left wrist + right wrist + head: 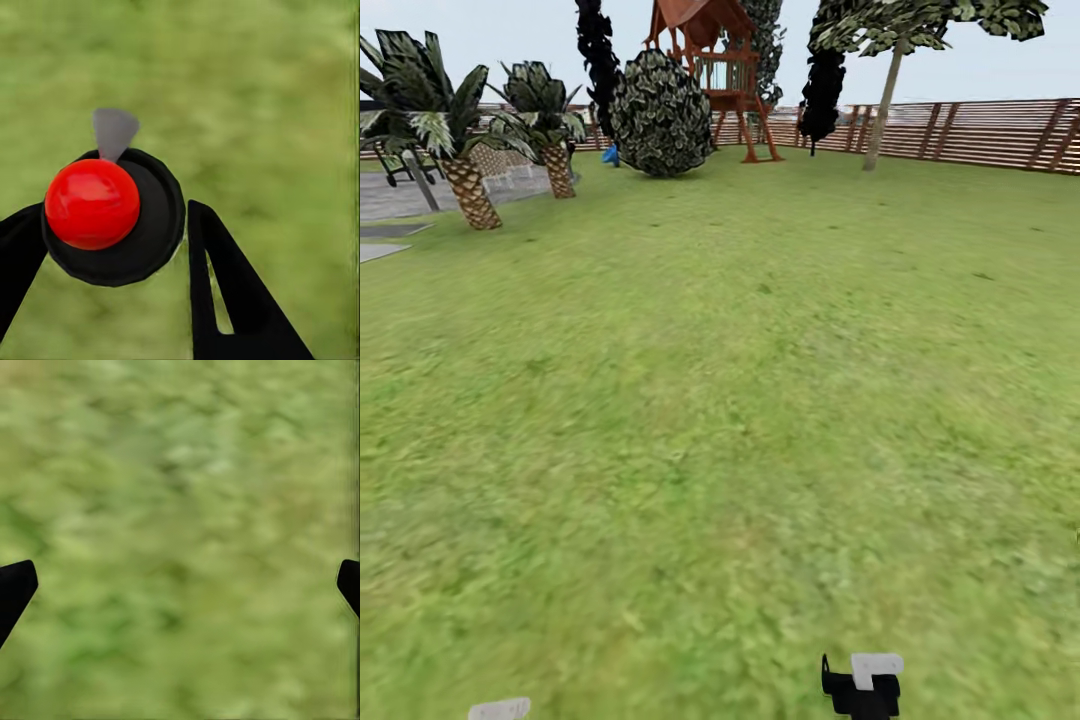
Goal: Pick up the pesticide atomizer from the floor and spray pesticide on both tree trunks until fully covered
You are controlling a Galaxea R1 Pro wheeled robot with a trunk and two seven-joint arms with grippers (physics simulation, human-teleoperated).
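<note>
In the left wrist view my left gripper (116, 214) is shut on the pesticide atomizer (112, 217), a black round body with a glossy red ball on top and a grey nozzle (114, 131) sticking out, held above grass. My right gripper (187, 566) is open over bare grass, its two black fingertips far apart. In the head view the garden lawn (740, 400) stretches ahead to the brown slat fence (980, 130). One tree with a leaning grey-brown trunk (885, 105) stands far off at the back right. I see no white mist.
A round dark bush (660, 115) and a wooden play tower (720, 70) stand at the back centre, with narrow black-leaved trees (822, 95) beside them. Two palms (460, 170) and grey paving (400, 195) lie at the left. A black and white arm part (865, 685) shows at the bottom edge.
</note>
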